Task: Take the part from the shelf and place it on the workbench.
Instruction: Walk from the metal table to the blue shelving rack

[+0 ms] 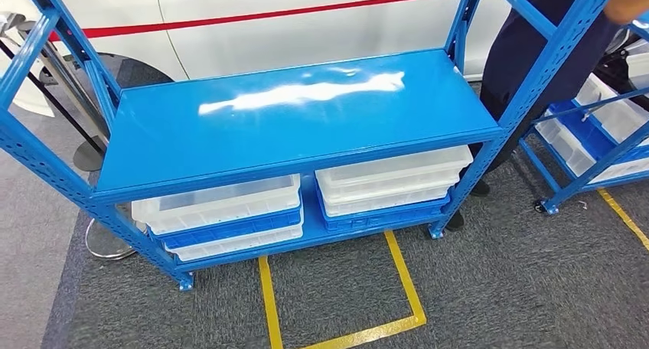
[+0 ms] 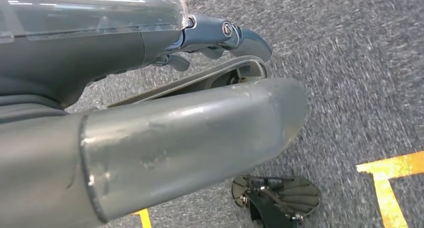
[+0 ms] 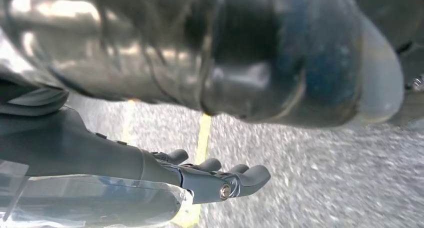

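Note:
A blue steel shelf rack stands in front of me in the head view. Its glossy middle board reflects the ceiling light. My left hand hangs over grey carpet, its thick thumb apart from the dark fingers, and it holds nothing. My right hand also hangs above the carpet. Its fingers are stretched out and nothing lies between them and the thumb.
On the rack's bottom level, translucent white bins are stacked on blue ones. A person in dark clothes stands at the rack's right end. A second blue rack with bins lies further right. Yellow tape marks the carpet and a white car sits behind.

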`<state>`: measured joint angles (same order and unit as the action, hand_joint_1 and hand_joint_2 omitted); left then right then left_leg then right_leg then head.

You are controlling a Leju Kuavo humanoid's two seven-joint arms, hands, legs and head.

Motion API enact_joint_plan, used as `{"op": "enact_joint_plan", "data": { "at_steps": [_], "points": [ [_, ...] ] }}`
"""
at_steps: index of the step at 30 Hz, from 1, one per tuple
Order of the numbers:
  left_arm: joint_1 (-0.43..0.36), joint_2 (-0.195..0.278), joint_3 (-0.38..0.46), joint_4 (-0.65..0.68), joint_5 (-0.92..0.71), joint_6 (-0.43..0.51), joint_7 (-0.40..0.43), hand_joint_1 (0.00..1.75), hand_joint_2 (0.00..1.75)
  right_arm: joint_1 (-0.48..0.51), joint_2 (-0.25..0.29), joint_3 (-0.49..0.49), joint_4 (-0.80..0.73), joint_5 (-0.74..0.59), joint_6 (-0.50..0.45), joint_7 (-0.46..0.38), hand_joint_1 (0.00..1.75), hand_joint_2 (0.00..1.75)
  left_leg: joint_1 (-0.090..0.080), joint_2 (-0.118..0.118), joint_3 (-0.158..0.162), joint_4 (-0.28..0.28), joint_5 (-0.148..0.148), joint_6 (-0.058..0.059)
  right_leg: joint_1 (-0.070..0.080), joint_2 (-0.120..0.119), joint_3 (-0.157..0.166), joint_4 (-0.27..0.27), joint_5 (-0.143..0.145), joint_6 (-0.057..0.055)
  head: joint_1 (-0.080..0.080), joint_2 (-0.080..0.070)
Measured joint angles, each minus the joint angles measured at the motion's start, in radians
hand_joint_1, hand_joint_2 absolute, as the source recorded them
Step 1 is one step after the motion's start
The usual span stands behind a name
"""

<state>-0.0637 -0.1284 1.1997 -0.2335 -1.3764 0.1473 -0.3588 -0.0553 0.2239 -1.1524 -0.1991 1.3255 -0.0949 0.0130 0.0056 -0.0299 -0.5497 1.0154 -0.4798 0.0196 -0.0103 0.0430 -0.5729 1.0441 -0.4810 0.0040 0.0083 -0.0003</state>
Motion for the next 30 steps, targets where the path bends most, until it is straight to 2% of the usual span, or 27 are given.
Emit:
{"op": "enact_joint_plan", "data": {
  "at_steps": [2,4,6,8,9,10,11,13,14,15,18,20,23,24,25,26,27,28,29,30],
  "points": [
    [-0.002,0.0,0.0,0.0,-0.003,0.0,0.004,0.0,0.0,0.001,-0.001,0.003,0.0,0.002,0.001,0.004,0.0,0.0,0.002,-0.011,-0.001,-0.001,-0.001,-0.011,0.002,-0.01,0.004,-0.006,-0.003,-0.009,0.0,0.0],
    [0.0,0.0,0.0,0.0,-0.006,0.0,0.006,0.0,0.0,0.001,-0.001,0.004,0.0,0.001,0.0,0.008,0.0,0.0,0.003,-0.008,-0.004,0.013,-0.013,-0.022,-0.002,-0.023,0.012,-0.018,-0.001,-0.021,-0.001,0.0],
    [0.002,0.0,0.0,0.0,-0.006,0.0,0.009,0.0,0.0,0.0,-0.001,0.004,0.0,-0.004,-0.004,0.009,0.0,0.0,0.006,0.007,-0.041,0.095,-0.063,-0.03,-0.004,-0.036,0.018,-0.026,0.001,-0.031,-0.002,0.0],
    [0.004,0.0,0.0,0.0,-0.007,0.0,0.011,0.0,0.0,0.0,-0.001,0.004,0.0,-0.009,-0.011,0.011,0.0,0.87,0.008,0.016,-0.105,0.22,-0.121,-0.038,-0.003,-0.046,0.019,-0.025,-0.002,-0.036,-0.003,0.0],
    [0.005,0.0,0.0,0.0,-0.007,0.0,0.011,0.0,0.0,0.0,-0.002,0.004,0.0,-0.01,-0.015,0.012,0.0,1.31,0.009,0.018,-0.125,0.26,-0.129,-0.04,-0.003,-0.049,0.019,-0.025,-0.004,-0.037,-0.003,0.0],
    [0.006,0.0,0.0,0.0,-0.007,0.0,0.011,0.0,0.0,0.0,-0.001,0.004,0.0,-0.011,-0.017,0.013,0.0,1.75,0.01,0.019,-0.128,0.262,-0.117,-0.041,-0.003,-0.051,0.02,-0.023,-0.006,-0.037,-0.003,0.0],
    [0.007,0.0,0.0,0.0,-0.007,0.0,0.012,0.0,0.0,0.0,-0.001,0.004,0.0,-0.011,-0.017,0.014,0.0,1.75,0.01,0.021,-0.111,0.227,-0.088,-0.04,-0.003,-0.051,0.022,-0.022,-0.008,-0.036,-0.003,0.0],
    [0.008,0.0,0.0,0.0,-0.007,0.0,0.012,0.0,0.0,-0.001,-0.001,0.004,0.0,-0.011,-0.017,0.014,0.0,1.75,0.008,0.024,-0.045,0.093,-0.021,-0.032,-0.002,-0.051,0.029,-0.021,-0.013,-0.031,-0.003,0.0],
    [0.008,0.0,0.0,0.0,-0.007,0.0,0.012,0.0,0.0,-0.001,0.0,0.004,0.0,-0.011,-0.016,0.014,0.0,1.75,0.005,0.025,-0.019,0.038,-0.002,-0.026,0.0,-0.051,0.032,-0.02,-0.015,-0.026,-0.003,0.0],
    [0.007,0.0,0.0,0.0,-0.007,0.0,0.012,0.0,0.0,-0.002,0.0,0.004,0.0,-0.01,-0.015,0.014,0.0,1.75,0.002,0.026,-0.003,0.005,0.005,-0.02,0.0,-0.052,0.033,-0.02,-0.017,-0.021,-0.003,0.0],
    [0.008,0.0,0.0,0.0,-0.007,0.0,0.014,0.0,0.0,-0.004,0.0,0.004,0.0,-0.008,-0.013,0.014,0.0,1.75,0.0,0.026,0.004,-0.013,0.007,-0.005,-0.001,-0.052,0.037,-0.021,-0.021,-0.004,-0.003,0.0],
    [0.01,-0.001,0.0,0.0,-0.007,0.0,0.014,0.0,0.0,-0.006,0.0,0.004,0.0,-0.008,-0.013,0.015,0.0,1.75,0.005,0.027,0.014,-0.028,0.015,0.008,-0.002,-0.049,0.026,0.012,-0.045,0.006,-0.003,0.0],
    [0.01,-0.002,0.0,0.0,-0.007,0.0,0.016,0.0,0.0,-0.009,-0.002,0.003,0.0,-0.01,-0.013,0.02,0.0,1.75,0.006,0.03,0.018,-0.032,0.016,0.022,-0.004,-0.044,-0.056,0.182,-0.132,0.017,-0.002,0.0],
    [0.01,-0.002,0.0,0.0,-0.007,0.0,0.018,0.0,0.0,-0.011,-0.004,0.003,0.0,-0.012,-0.015,0.021,0.0,1.75,0.005,0.031,0.018,-0.03,0.014,0.024,-0.006,-0.043,-0.079,0.227,-0.143,0.023,-0.001,0.0],
    [0.009,-0.002,0.0,0.0,-0.007,0.0,0.02,0.0,0.0,-0.013,-0.005,0.002,-0.001,-0.015,-0.017,0.021,0.0,1.75,0.006,0.03,0.019,-0.027,0.012,0.025,-0.009,-0.043,-0.085,0.239,-0.134,0.028,-0.002,0.0],
    [0.009,-0.002,0.001,0.0,-0.007,0.0,0.022,0.0,0.0,-0.014,-0.006,0.001,-0.001,-0.018,-0.019,0.022,0.0,1.75,0.007,0.028,0.019,-0.023,0.008,0.024,-0.014,-0.043,-0.074,0.214,-0.108,0.035,-0.001,0.0],
    [0.01,-0.003,0.001,0.0,-0.007,0.0,0.023,0.0,0.0,-0.013,-0.008,0.0,-0.002,-0.02,-0.02,0.022,0.0,1.31,0.009,0.026,0.02,-0.015,0.002,0.021,-0.021,-0.044,-0.048,0.157,-0.069,0.042,-0.001,0.0],
    [0.011,-0.003,0.001,0.0,-0.007,0.0,0.024,0.0,0.0,-0.013,-0.008,-0.001,-0.002,-0.021,-0.021,0.022,0.0,0.87,0.01,0.024,0.017,-0.006,-0.005,0.015,-0.025,-0.042,-0.021,0.097,-0.044,0.049,-0.001,0.0],
    [0.011,-0.002,0.001,0.0,-0.007,0.0,0.026,0.0,0.0,-0.013,-0.009,-0.002,-0.002,-0.021,-0.02,0.022,0.0,0.44,0.008,0.022,0.013,0.008,-0.014,0.008,-0.027,-0.04,0.0,0.048,-0.026,0.046,-0.001,0.0],
    [0.012,-0.001,0.001,0.0,-0.007,0.0,0.026,0.0,0.0,-0.013,-0.008,-0.003,-0.002,-0.021,-0.02,0.022,0.0,0.0,0.006,0.022,0.008,0.018,-0.02,0.002,-0.027,-0.038,0.011,0.02,-0.021,0.04,-0.001,0.0]
  ]
}}
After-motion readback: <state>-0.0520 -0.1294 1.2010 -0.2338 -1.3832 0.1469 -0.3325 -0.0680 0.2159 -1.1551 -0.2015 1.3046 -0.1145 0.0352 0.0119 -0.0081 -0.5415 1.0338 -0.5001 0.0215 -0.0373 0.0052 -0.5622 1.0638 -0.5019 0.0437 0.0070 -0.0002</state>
